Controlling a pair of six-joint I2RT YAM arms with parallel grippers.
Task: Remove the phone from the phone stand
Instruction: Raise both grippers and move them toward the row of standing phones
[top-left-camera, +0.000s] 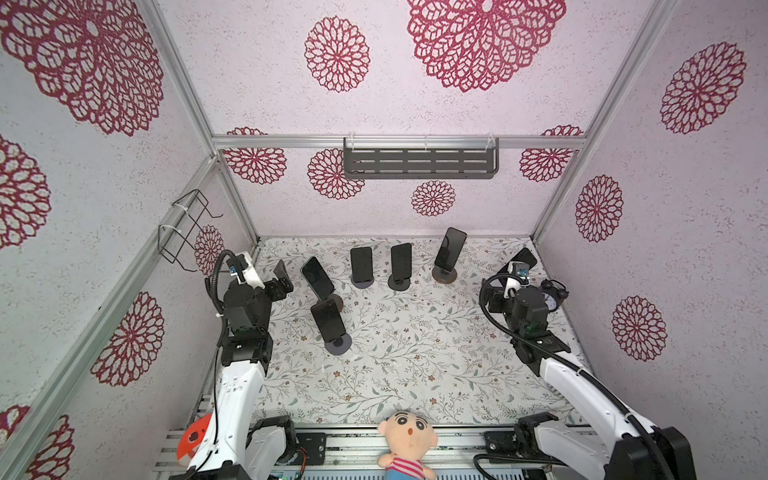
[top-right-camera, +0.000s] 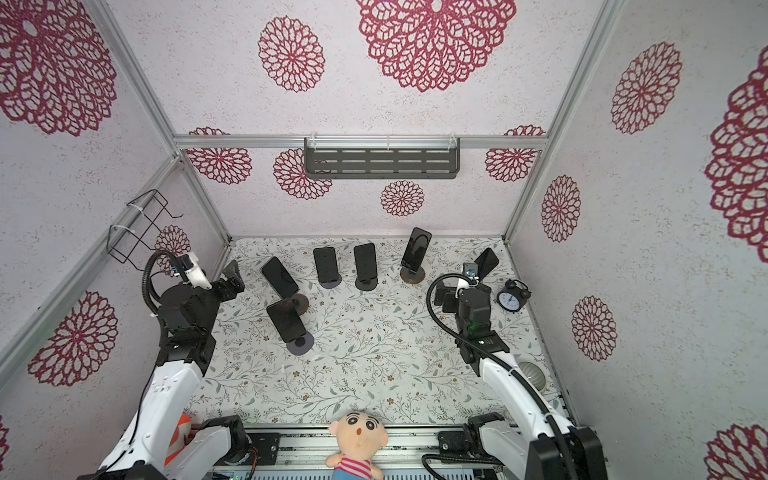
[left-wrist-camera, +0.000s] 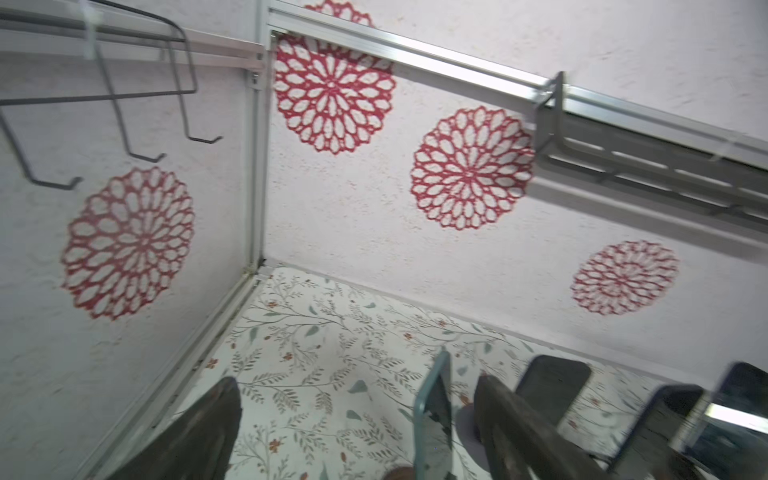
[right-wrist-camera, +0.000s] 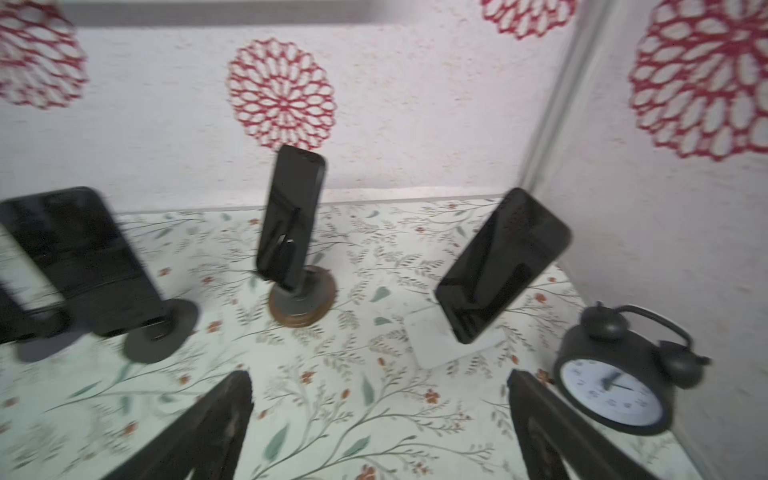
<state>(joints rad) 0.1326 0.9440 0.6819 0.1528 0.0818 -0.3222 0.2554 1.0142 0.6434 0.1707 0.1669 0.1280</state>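
Six phones (top-left-camera: 360, 262) on stands (top-left-camera: 402, 284), alarm clock (right-wrist-camera: 611, 390) beside right gripper (right-wrist-camera: 380, 376).
Both grippers spread wide, empty; left gripper (left-wrist-camera: 357, 388) beside leftmost phone (top-left-camera: 317, 276).

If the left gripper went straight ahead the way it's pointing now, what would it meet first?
Probably the leftmost phone: the left wrist view shows it edge-on between the open fingers of the left gripper, close to one finger. Past it is only table, though depth is unclear.
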